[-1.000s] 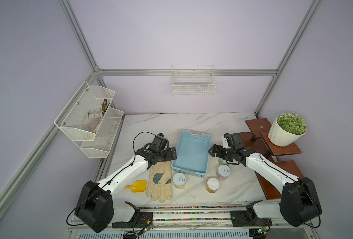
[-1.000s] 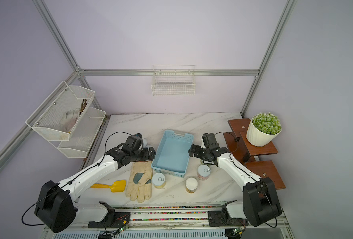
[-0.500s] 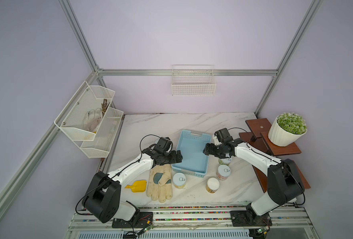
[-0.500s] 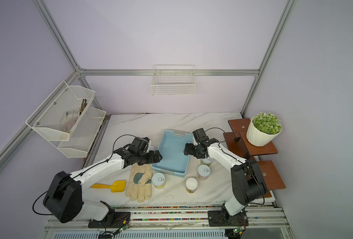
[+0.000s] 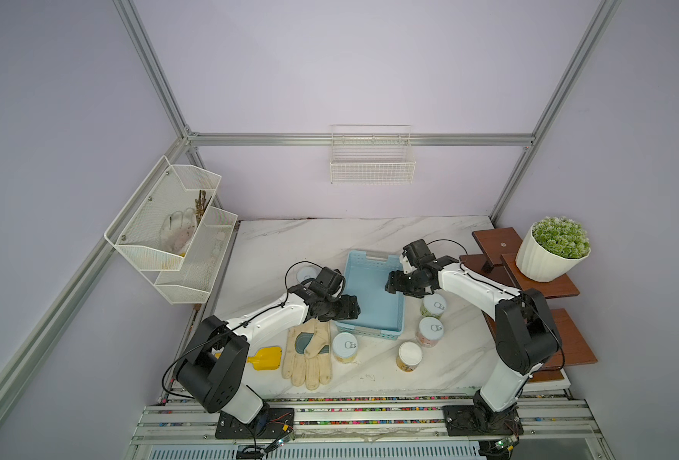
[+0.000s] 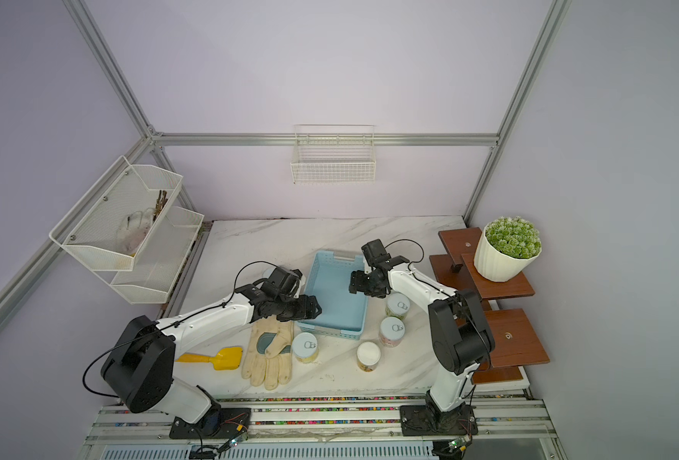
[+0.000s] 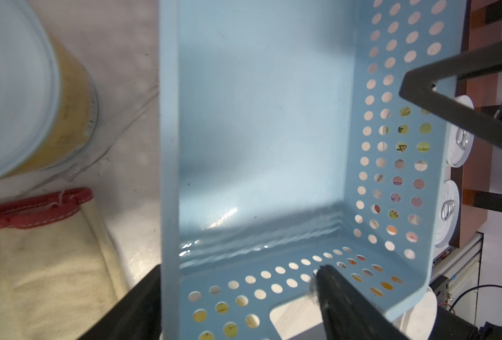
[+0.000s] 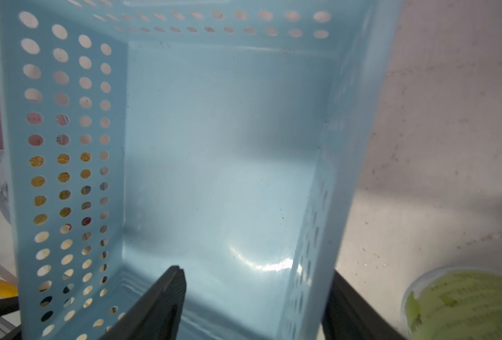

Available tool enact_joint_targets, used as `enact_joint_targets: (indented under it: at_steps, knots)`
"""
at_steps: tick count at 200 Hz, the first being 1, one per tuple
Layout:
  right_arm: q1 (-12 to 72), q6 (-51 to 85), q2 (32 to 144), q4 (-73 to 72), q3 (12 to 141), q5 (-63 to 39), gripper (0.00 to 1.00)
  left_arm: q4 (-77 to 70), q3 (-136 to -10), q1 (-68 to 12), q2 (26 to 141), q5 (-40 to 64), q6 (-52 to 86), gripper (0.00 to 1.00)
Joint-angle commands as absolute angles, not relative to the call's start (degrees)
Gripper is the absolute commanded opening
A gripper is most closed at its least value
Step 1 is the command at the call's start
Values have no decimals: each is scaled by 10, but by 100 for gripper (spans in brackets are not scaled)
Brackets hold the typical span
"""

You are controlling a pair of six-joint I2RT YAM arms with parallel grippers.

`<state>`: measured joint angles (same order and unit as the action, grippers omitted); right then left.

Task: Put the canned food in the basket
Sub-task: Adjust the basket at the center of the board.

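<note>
Both arms have swung in to the basket: each pair of jaws straddles a long wall, unclenched. Canned food sits outside, near the right jaws. Squeeze both evenly.

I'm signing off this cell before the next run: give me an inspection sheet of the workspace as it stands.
Surface: marble tabletop, faint smudges.
Job's things: basket empty; six tins seen, all outside it: two half-hidden tins, tin at the basket's front corner, plain-topped tin, pink tin, green tin.
Clutter: work glove, yellow scoop.
Grippers: left gripper and right gripper each straddle a long basket wall, jaws apart.
Cables: left arm cable, right arm cable, black loops above the arms.
Surroundings: wire wall basket, two-tier mesh rack, potted plant on wooden shelves.
</note>
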<state>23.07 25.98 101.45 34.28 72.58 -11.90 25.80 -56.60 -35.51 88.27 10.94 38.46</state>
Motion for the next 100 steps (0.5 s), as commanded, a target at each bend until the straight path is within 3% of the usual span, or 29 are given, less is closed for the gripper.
enact_joint_targets:
  at_steps: [1,67,100]
  knots:
    - [238,246,1036,356,759,-130,75,243,-584,-366,882,119,387,79]
    - [246,241,1078,378,812,-118,76,257,-572,-381,875,86,402,76]
    - [247,261,1028,372,795,-51,86,325,-604,-381,870,14,391,100]
